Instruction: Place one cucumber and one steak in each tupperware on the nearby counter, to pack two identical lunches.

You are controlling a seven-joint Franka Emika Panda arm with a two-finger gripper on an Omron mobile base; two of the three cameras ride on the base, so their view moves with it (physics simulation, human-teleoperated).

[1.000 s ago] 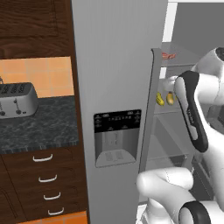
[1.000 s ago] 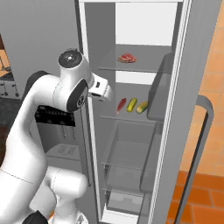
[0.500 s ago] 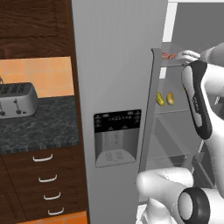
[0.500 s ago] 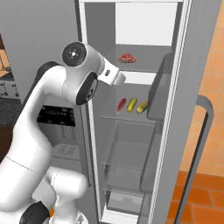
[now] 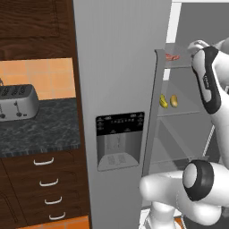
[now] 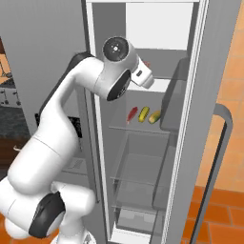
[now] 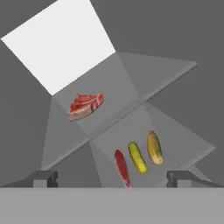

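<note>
My gripper [image 7: 112,179] is open and empty, its fingertips [image 7: 45,178] set wide apart, facing into the open fridge. A thick red-pink steak [image 7: 86,106] lies on the upper glass shelf, a short way ahead. On the shelf below are a thin red steak [image 7: 123,168] and two yellow-green cucumbers [image 7: 138,157] [image 7: 154,148] side by side. The right base view shows the same row: steak [image 6: 132,114], then cucumbers [image 6: 143,114] [image 6: 154,116], with my hand [image 6: 144,77] above them at upper-shelf height. The counter [image 5: 40,129] is at the left. The tupperware is out of view.
The shut grey fridge door with its dispenser [image 5: 120,141] stands between the open compartment and the counter. A silver toaster [image 5: 15,102] sits on the counter above brown drawers [image 5: 44,183]. The open right door [image 6: 214,119] flanks the shelves, with clear bins [image 6: 138,162] lower down.
The arm has lifted and reached forward, carrying the hand from beside the lower shelf up to the upper shelf's level. The jaws stayed open and the food has not moved.
</note>
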